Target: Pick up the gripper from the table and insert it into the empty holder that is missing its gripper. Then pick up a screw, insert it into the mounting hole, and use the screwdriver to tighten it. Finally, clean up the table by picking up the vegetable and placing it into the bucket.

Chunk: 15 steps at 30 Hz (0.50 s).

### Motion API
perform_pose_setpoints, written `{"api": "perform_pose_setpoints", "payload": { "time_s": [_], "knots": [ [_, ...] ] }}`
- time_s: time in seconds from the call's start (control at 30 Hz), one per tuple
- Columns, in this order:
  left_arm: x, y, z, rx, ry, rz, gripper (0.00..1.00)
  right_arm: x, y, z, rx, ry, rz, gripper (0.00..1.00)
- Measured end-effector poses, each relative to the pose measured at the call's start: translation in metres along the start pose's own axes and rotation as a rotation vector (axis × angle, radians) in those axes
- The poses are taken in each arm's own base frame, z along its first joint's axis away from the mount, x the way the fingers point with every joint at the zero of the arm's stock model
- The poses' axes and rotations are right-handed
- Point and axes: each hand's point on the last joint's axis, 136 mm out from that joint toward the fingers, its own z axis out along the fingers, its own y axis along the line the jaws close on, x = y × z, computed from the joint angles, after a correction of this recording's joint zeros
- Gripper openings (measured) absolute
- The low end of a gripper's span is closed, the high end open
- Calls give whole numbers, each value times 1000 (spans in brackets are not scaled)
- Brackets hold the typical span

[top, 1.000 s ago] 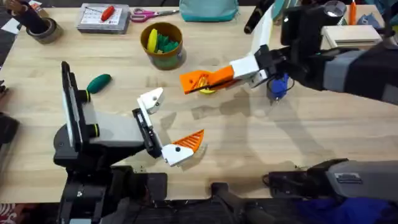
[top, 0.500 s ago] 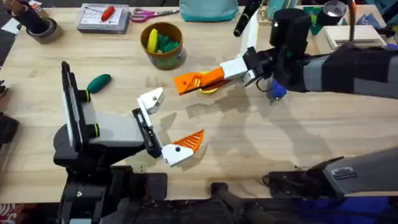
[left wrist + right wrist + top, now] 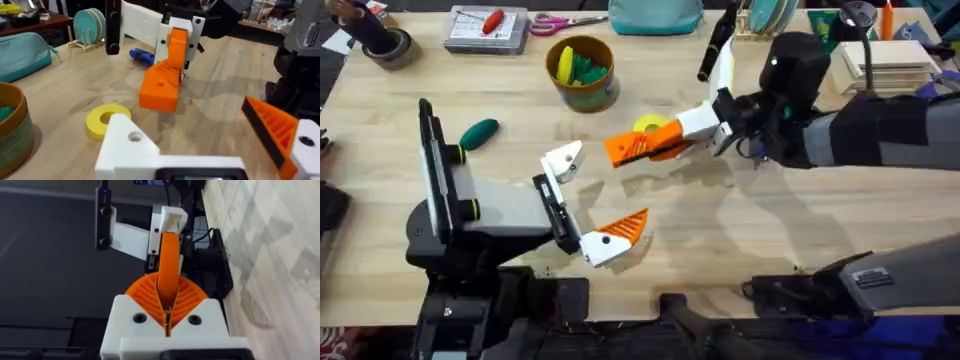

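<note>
The right gripper (image 3: 645, 143), fingers pressed together on the gripper (image 3: 165, 75), holds it long axis left-right just right and far of the bare holder (image 3: 563, 160) on the left gripper (image 3: 592, 203), whose fingers stand apart

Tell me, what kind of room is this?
Probably a robot workshop or lab: two robot arms work at a wooden table strewn with a blue screwdriver, scissors and a bucket of toy vegetables.

bare table (image 3: 800, 220) between tools; bucket (image 3: 582, 72) behind.
</note>
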Motion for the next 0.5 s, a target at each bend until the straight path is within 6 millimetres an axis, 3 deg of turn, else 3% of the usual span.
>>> {"api": "perform_pose_setpoints", "payload": {
  "time_s": [0.5],
  "knots": [
    [0,0,0,0,0,0,985,11,7,0,-3,-1,0,9]
  ]
}}
